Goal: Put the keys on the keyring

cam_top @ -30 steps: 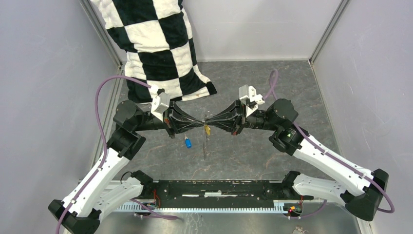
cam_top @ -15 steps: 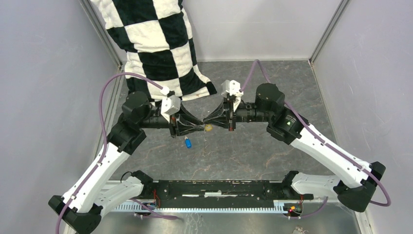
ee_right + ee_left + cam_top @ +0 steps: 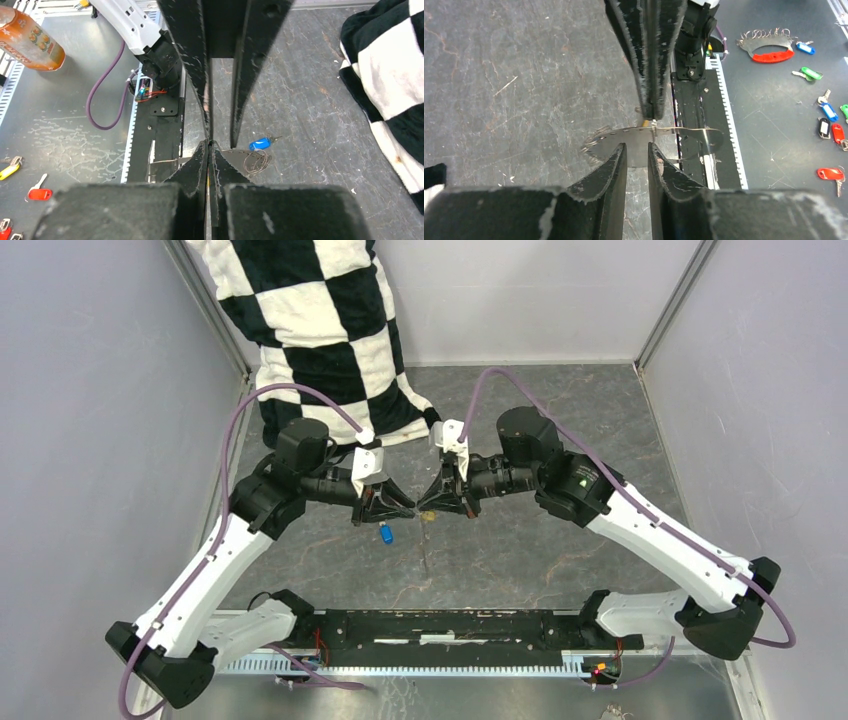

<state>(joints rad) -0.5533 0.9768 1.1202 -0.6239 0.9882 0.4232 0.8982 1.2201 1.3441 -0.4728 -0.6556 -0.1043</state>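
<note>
My right gripper point(image 3: 422, 510) point(image 3: 208, 144) is shut, with a sliver of the yellow key point(image 3: 429, 511) point(image 3: 645, 121) showing between its fingers. The silvery keyring point(image 3: 624, 142) point(image 3: 256, 161) hangs just under that grip, its thin wire trailing toward the near edge in the top view. Tip to tip with it, my left gripper point(image 3: 408, 510) point(image 3: 637, 146) stands slightly open. The keyring shows in the left gripper's gap, at its fingertips. The blue key point(image 3: 386, 534) point(image 3: 260, 144) lies flat on the table below the left gripper, apart from both.
A black-and-white checked cloth point(image 3: 320, 330) point(image 3: 390, 65) hangs over the back left corner. Grey walls point(image 3: 100, 440) close the sides. The black base rail point(image 3: 430, 625) runs along the near edge. Beyond it lie several tagged keys point(image 3: 829, 120) and an orange bottle point(image 3: 30, 40).
The left gripper has gone from shut to slightly open, letting go at the point where both tips met. Both wrists have turned, and the meeting point has sunk a little.
</note>
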